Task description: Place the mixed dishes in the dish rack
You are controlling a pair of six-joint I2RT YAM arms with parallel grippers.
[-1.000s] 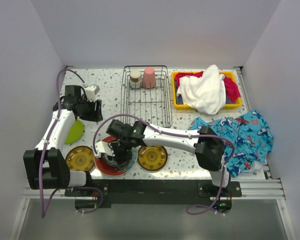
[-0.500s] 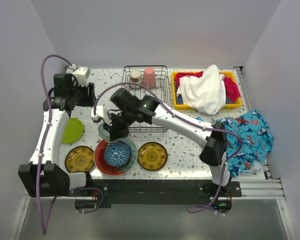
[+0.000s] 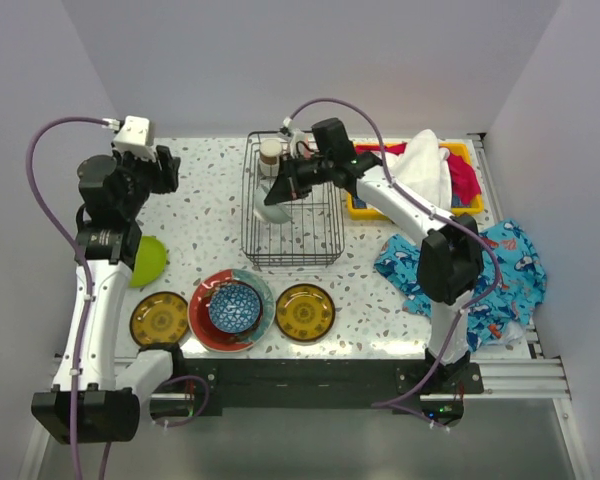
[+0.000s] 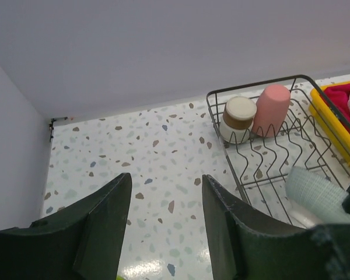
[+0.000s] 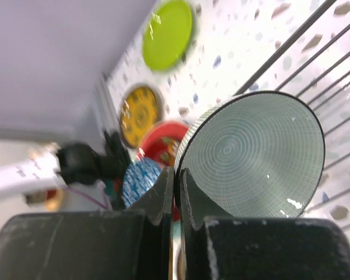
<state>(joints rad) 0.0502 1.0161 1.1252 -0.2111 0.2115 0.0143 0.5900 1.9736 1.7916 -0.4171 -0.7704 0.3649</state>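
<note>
my right gripper point(image 5: 176, 175) pinches the rim of the pale green bowl point(image 5: 251, 157), tilted over the dish rack point(image 3: 298, 232); my left gripper point(image 4: 165, 182) hangs spread, empty, above the speckled table point(image 4: 134, 151)

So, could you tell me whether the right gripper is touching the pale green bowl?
Touching: the right wrist view shows the right gripper shut on the pale green bowl rim.

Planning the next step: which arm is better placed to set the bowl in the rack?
Right. The right tool grips the pale green bowl over the dish rack; the left tool is open, empty.
</note>
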